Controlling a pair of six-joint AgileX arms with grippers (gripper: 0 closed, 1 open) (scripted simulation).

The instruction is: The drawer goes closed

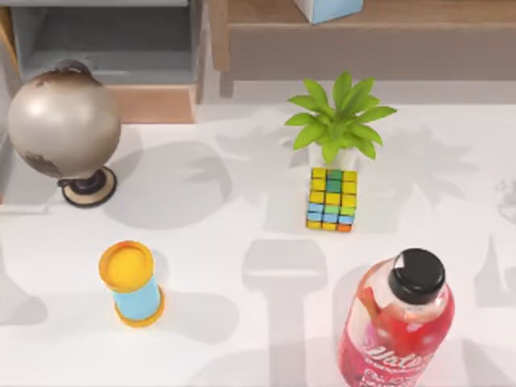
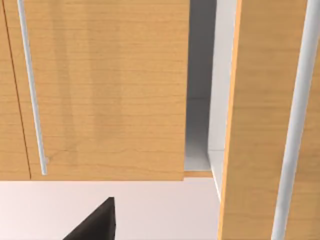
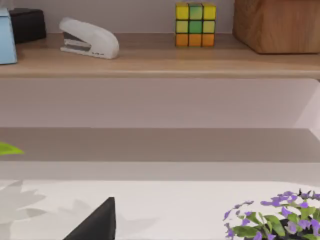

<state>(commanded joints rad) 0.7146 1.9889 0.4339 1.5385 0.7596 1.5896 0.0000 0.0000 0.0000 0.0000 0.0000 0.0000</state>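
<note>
The drawer [image 2: 260, 120] has a light orange-brown wood front with a silver bar handle. In the left wrist view it stands out ahead of the neighbouring wood front [image 2: 105, 90], baring a grey side wall [image 2: 199, 100] with a pale rim. In the top view it is a narrow grey strip [image 1: 6, 169] at the far left edge, beside the globe. A dark part of my left gripper [image 2: 95, 222] hangs over the white table just in front of those wood fronts. A dark part of my right gripper [image 3: 95, 222] sits above the table facing a shelf unit.
A globe [image 1: 64, 121] stands at the back left before a wide grey-lined compartment [image 1: 105, 40]. A yellow-lidded blue can [image 1: 133, 282], colour cube [image 1: 331, 198], potted plant [image 1: 339, 121] and red bottle [image 1: 399, 322] stand on the table. The shelf holds a stapler [image 3: 90, 39].
</note>
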